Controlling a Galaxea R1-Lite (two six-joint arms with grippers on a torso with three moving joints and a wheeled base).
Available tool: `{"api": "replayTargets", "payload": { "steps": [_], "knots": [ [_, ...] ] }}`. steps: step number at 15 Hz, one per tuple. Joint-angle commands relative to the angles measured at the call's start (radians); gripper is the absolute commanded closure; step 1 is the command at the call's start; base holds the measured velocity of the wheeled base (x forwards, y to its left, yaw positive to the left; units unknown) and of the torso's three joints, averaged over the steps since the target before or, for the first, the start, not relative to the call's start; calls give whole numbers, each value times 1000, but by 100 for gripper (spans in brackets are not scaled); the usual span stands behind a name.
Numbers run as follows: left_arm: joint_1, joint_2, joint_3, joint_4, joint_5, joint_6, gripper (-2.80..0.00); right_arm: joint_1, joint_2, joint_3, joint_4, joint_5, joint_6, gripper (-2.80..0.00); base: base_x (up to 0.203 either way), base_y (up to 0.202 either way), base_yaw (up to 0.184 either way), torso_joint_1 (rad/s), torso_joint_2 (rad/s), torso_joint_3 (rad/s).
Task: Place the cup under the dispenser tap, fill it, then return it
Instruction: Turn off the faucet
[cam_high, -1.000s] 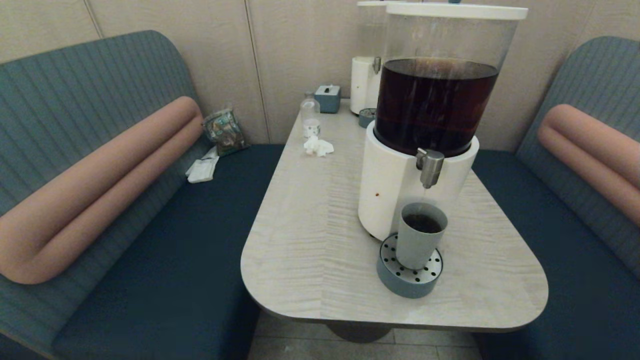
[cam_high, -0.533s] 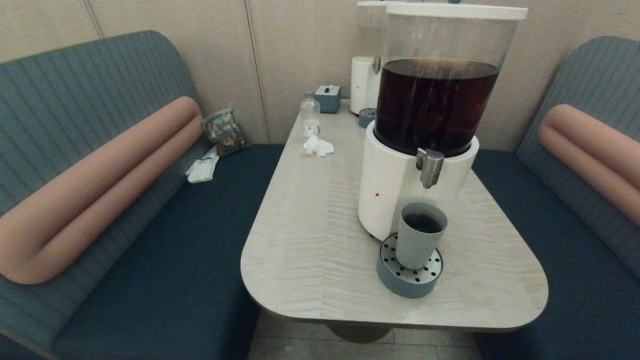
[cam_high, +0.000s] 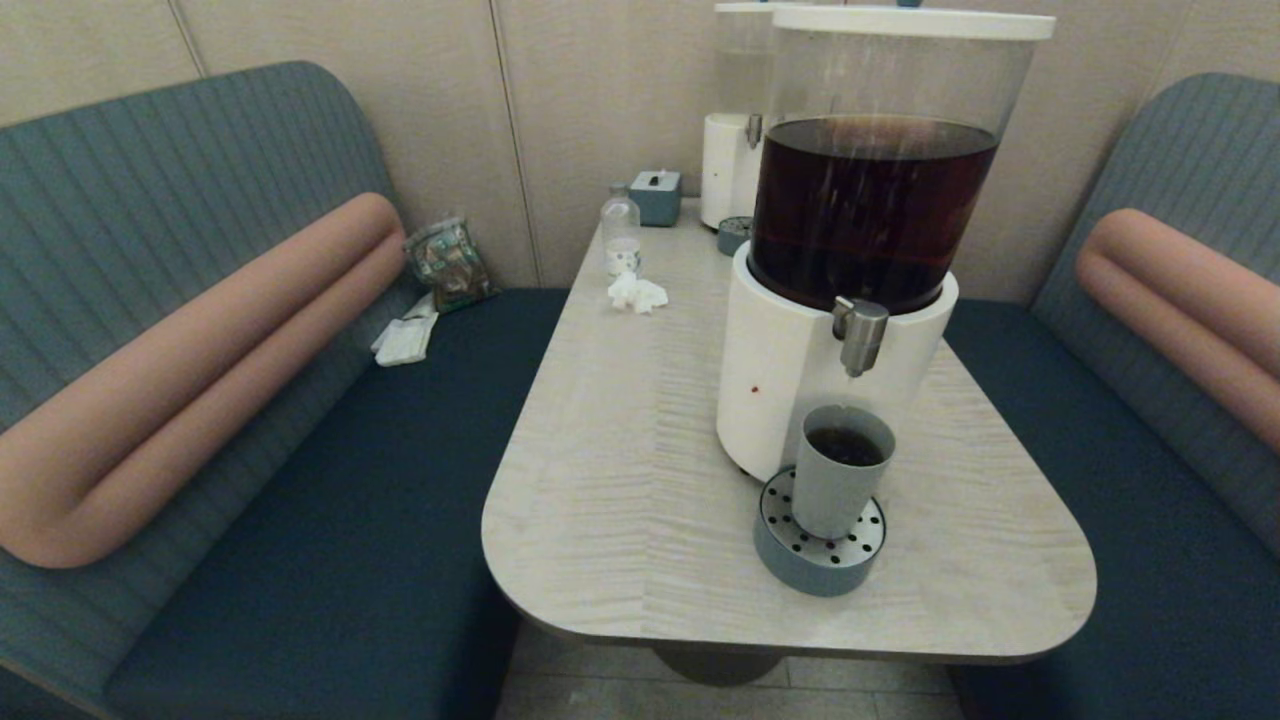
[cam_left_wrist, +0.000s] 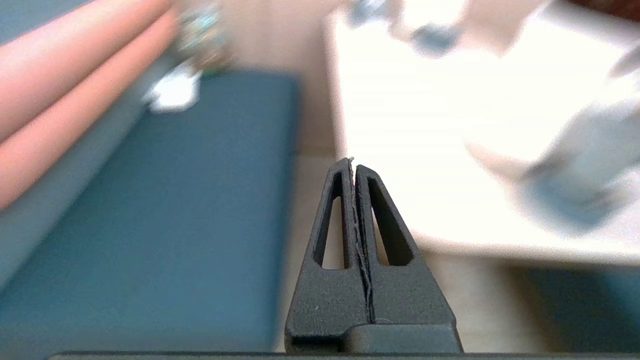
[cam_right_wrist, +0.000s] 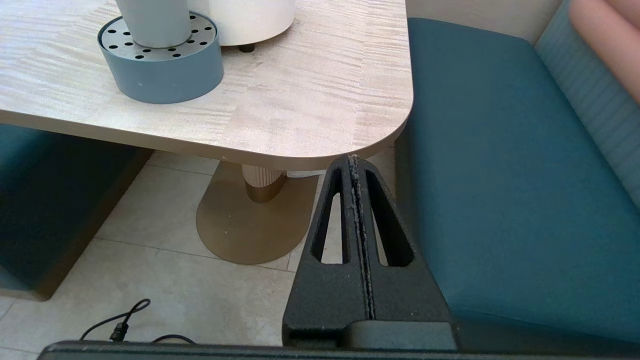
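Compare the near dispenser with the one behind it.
The near dispenser holds dark-brown liquid; the far dispenser has a clear tank. The near one has the cup on its tray under the tap; no cup shows at the far one. Both have white bases and white lids.

A pale wood-grain table with rounded corners (cam_high: 620, 480) stands between two teal upholstered benches (cam_high: 330, 500) with pink bolster cushions (cam_high: 200, 370). At its far end sit a small clear plastic bottle (cam_high: 620, 232), a crumpled white tissue (cam_high: 637, 293) and a blue-grey tissue box (cam_high: 655, 195). A shiny snack packet (cam_high: 448, 262) leans on the left bench.
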Motion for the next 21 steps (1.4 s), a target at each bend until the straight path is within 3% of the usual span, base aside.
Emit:
{"api": "replayTargets", "payload": {
  "steps": [1, 3, 5, 6, 10, 11, 13, 14, 21],
  "knots": [
    [-14, 333, -217, -45, -131, -72, 0, 1, -2, 0, 0, 1, -1, 0, 0, 0, 0, 0, 0, 0],
    [-23, 544, -323, -185, -352, -184, 0, 0, -2, 0, 0, 1, -1, 0, 0, 0, 0, 0, 0, 0],
    [-28, 723, -360, -388, -557, -254, 0, 1, -2, 0, 1, 1, -1, 0, 0, 0, 0, 0, 0, 0],
    [-30, 827, -367, -505, -621, -272, 0, 1, -2, 0, 0, 1, -1, 0, 0, 0, 0, 0, 0, 0],
    [-43, 1292, -391, -1129, -742, -356, 0, 1, -2, 0, 0, 1, -1, 0, 0, 0, 0, 0, 0, 0],
    [-55, 1384, -394, -1314, -759, -415, 0, -1, -2, 0, 0, 1, -1, 0, 0, 0, 0, 0, 0, 0],
    [-93, 1499, -393, -1535, -789, -547, 0, 1, -2, 0, 0, 1, -1, 0, 0, 0, 0, 0, 0, 0],
    [-111, 1509, -390, -1562, -798, -572, 0, 1, -2, 0, 0, 1, -1, 0, 0, 0, 0, 0, 0, 0],
    [-151, 1497, -361, -1562, -832, -572, 0, 1, -2, 0, 0, 1, -1, 0, 0, 0, 0, 0, 0, 0]
  ]
}}
